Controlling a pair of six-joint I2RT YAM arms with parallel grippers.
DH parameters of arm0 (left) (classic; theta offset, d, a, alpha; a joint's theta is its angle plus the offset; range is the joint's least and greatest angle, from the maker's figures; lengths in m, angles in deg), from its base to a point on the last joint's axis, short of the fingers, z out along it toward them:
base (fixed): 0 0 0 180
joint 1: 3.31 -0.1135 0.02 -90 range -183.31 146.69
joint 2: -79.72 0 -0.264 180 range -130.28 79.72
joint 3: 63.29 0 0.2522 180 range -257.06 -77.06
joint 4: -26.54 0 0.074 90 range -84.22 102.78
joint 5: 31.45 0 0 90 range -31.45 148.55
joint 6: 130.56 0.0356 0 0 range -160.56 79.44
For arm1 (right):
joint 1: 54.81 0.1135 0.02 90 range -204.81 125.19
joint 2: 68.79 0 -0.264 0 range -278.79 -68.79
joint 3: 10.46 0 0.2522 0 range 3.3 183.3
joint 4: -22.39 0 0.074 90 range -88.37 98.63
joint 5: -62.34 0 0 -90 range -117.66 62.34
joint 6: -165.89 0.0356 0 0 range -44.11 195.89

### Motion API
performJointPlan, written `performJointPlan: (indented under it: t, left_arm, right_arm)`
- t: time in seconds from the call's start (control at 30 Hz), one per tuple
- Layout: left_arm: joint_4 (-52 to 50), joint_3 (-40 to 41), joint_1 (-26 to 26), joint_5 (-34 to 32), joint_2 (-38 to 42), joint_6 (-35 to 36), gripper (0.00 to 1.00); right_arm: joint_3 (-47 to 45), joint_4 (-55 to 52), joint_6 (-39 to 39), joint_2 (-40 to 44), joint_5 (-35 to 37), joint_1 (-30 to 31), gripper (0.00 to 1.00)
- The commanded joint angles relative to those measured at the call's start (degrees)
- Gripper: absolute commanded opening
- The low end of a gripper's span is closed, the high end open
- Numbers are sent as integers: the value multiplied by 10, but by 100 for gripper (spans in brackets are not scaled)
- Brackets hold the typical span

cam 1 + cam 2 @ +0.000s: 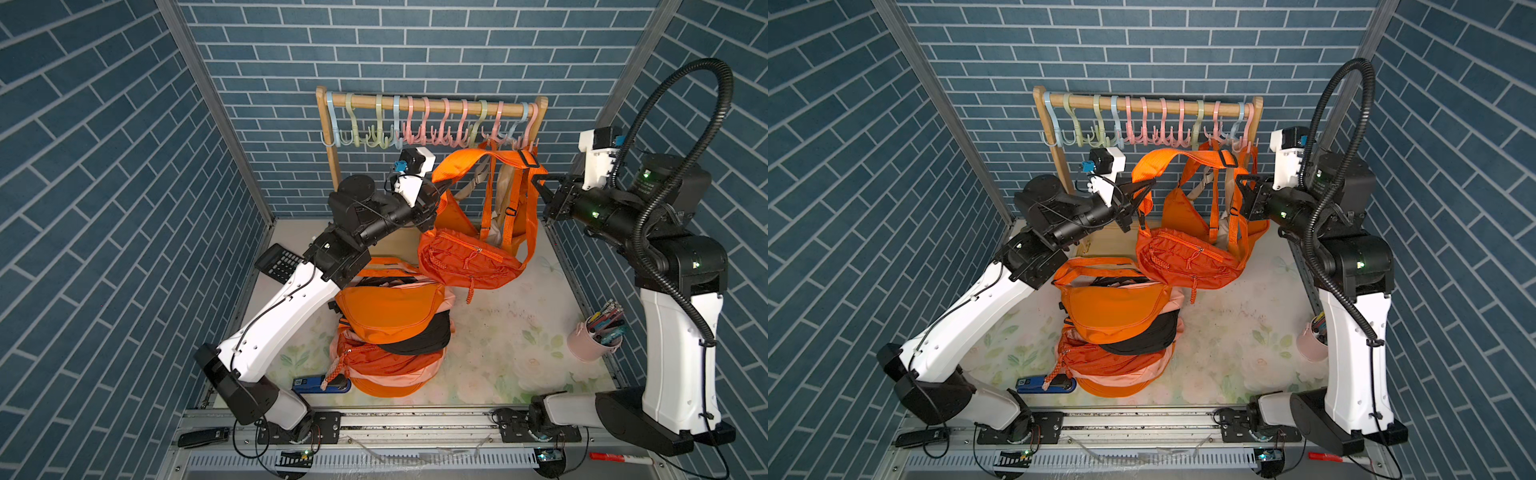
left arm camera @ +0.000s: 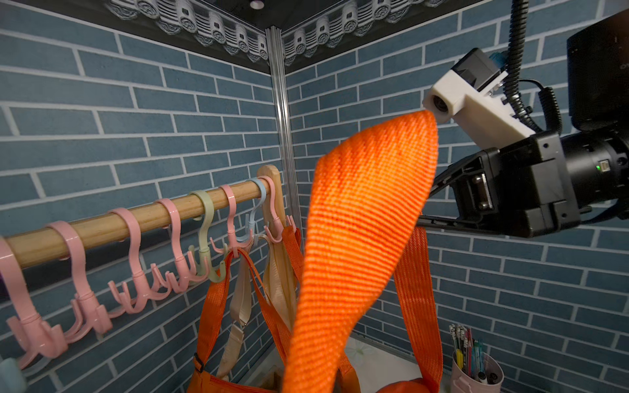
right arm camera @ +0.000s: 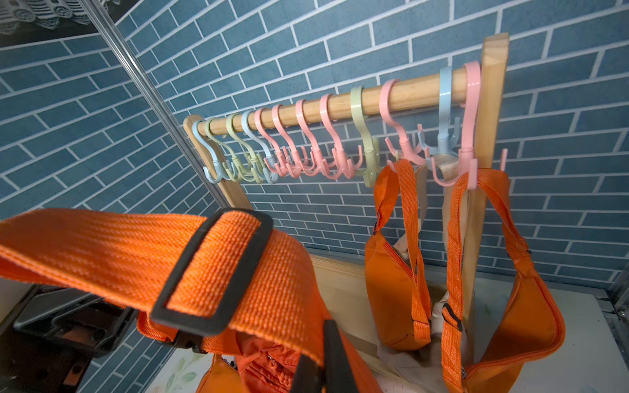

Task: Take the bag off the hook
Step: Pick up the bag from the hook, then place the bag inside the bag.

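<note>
In both top views the orange bag (image 1: 469,262) hangs limp mid-frame, its strap (image 1: 482,160) pinched by left gripper (image 1: 1149,185) and right gripper (image 1: 538,183). Left wrist: the strap, seemingly soft and light, fills centre. Right wrist: stiff buckle (image 3: 211,268), lower left, likely holds firmest.

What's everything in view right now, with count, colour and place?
rack: one, wooden, back of table
hooks: twelve, pink green blue, on rack
held bag: one, orange, strap stretched between grippers
hanging bags: two orange, beige behind, rack's right end
bag pile: several, orange black pink, table middle
calculator: one, black, table's left edge
stapler: one, blue, table front
pen cup: one, pink, table right
left gripper: one, black, shut on strap
right gripper: one, black, shut on strap
</note>
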Motion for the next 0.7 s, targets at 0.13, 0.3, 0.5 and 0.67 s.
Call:
performJointPlan:
  t: [0.13, 0.3, 0.5, 0.67]
  left_arm:
    - [-50, 55, 34, -39, 98, 15, 0]
    - [-88, 76, 48, -60, 162, 14, 0]
    - [-132, 115, 51, -84, 252, -1, 0]
    - [-204, 133, 51, -101, 314, -14, 0]
  right_arm:
    - [10, 3, -1, 36, -36, -1, 0]
    - [25, -5, 17, 40, -62, -1, 0]
    - [24, -1, 33, 47, -78, 1, 0]
    - [-52, 60, 71, 67, -98, 9, 0]
